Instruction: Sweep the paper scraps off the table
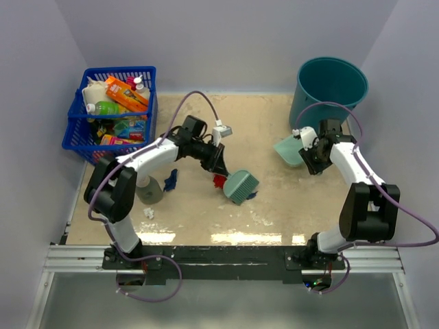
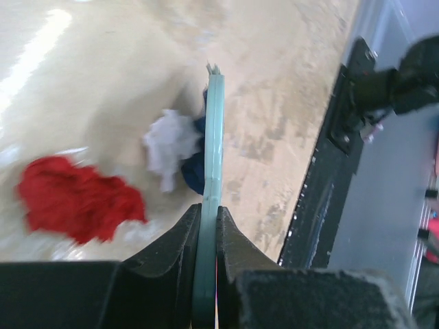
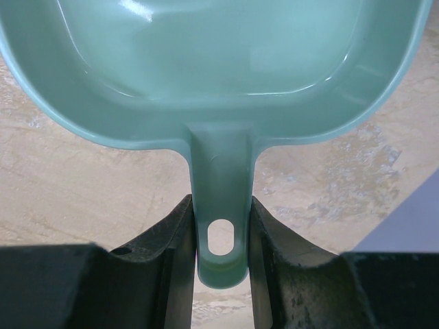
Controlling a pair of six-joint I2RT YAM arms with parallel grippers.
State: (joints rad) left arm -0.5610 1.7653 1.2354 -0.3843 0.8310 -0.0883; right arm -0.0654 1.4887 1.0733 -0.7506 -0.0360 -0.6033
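**Top view.** The left gripper (image 1: 218,166) was clamped on the brush (image 1: 241,186) at mid-frame, with a red scrap (image 1: 219,180) just beside the bristles. The right gripper (image 1: 309,149) held the dustpan (image 1: 288,152) at upper right, under the bucket (image 1: 331,86).
- The pan sat well apart from the brush. A stroke from here would likely smear scraps across the table (image 1: 274,205) rather than into the pan.
- A navy scrap (image 1: 170,179) and a white scrap (image 1: 149,213) lay at left by a grey cup (image 1: 149,190), close under the left forearm. The reach looked awkward, and the cup might get knocked.
- The basket (image 1: 113,113) stood at upper left, out of the way.

**Left wrist.** The fingers (image 2: 182,236) were shut tight on the brush's thin edge.
- Red, white and navy bits were bunched against the brush on its left (the view was blurred).
- The black rail (image 2: 322,185) ran down the right of the frame. A push that way could tip scraps off the front.

**Right wrist.** The fingers (image 3: 171,236) were narrow, pinching the pan's handle.
- The bowl looked empty.
- I couldn't tell whether the lip met the table. A gap there would let scraps slide under.
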